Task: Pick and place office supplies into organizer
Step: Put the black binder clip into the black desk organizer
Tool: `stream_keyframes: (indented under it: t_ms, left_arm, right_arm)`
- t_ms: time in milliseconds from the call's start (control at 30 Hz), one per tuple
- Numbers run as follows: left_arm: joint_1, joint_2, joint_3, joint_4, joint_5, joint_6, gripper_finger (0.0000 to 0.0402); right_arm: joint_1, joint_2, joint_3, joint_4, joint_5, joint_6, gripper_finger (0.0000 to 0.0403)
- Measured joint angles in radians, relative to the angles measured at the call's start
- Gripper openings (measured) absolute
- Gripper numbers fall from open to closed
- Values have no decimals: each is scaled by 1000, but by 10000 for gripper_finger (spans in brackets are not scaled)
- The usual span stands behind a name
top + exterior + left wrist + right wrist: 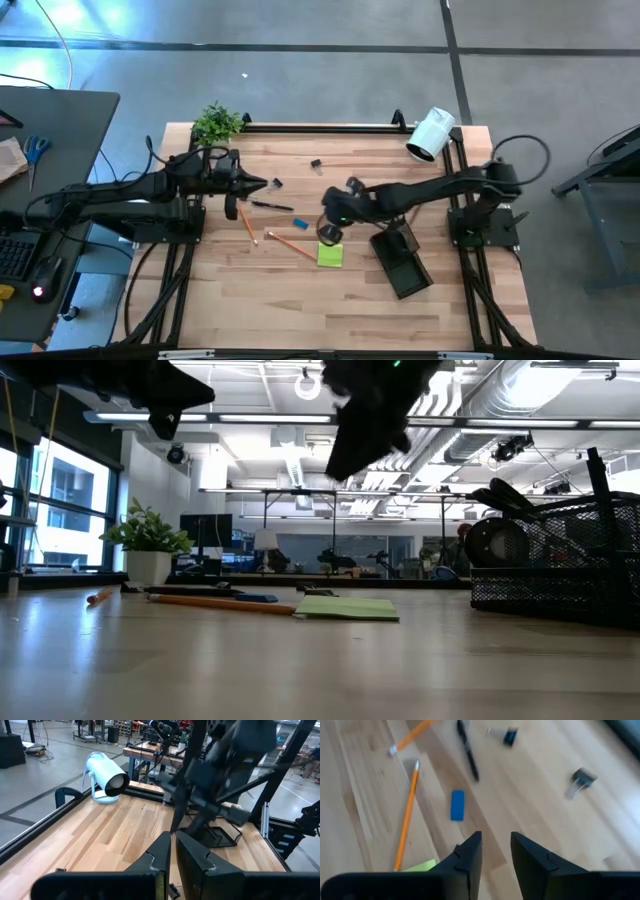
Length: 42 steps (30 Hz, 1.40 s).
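My right gripper (323, 212) (495, 840) hovers open above the middle of the table and holds nothing. Below it lie a small blue piece (457, 805), an orange pencil (406, 820), a dark pen (468, 750) and two black clips (510, 736) (581, 779). The lime-green sticky-note pad (330, 255) lies flat just near-side of it. The black mesh organizer (402, 263) stands to its right on the table; dark loops stick up from it in the low view (497, 542). My left gripper (268, 184) (173, 840) is shut and raised over the table's left part.
A white cylindrical desk lamp stands at the far right corner and a potted plant (217, 123) at the far left corner. A second orange pencil (245, 222) lies under my left arm. Bare wood stretches along the table's near side.
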Motion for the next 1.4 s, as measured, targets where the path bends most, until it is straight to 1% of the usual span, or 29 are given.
stream_keyframes:
  t_ms: [100, 233, 367, 467, 767, 933, 1033, 1167, 1300, 1400]
  left_arm:
    - [0, -33, 0, -20, 0, 0, 19]
    - [0, -88, 0, -52, 0, 1, 19]
    - [0, -119, 0, -54, 0, 3, 19]
    - [0, -116, 0, -53, 0, 3, 19]
    - [0, -72, 0, -39, 4, 61, 19]
    - [0, -78, 0, 13, 20, 80, 19]
    - [0, -77, 0, 30, 48, 78, 19]
    - [0, -74, -10, 30, 121, 69, 19]
    - [0, -75, -16, 68, 120, 98, 19]
    - [0, -78, -16, 123, 132, 104, 19]
  right_arm:
    - [-13, 78, 45, -5, -59, 1, 124]
    - [-21, 161, 78, 4, -127, 28, 175]
    - [-20, 212, 82, -4, -134, 68, 227]
    - [-18, 223, 82, -20, -133, 105, 249]
    - [-16, 233, 82, -4, -127, 136, 255]
    - [-16, 244, 82, 2, -126, 167, 255]
    - [-16, 246, 82, 10, -126, 205, 255]
    - [-16, 247, 82, 2, -127, 284, 255]
    - [-16, 247, 82, -16, -129, 371, 254]
    - [-16, 247, 82, -39, -117, 401, 254]
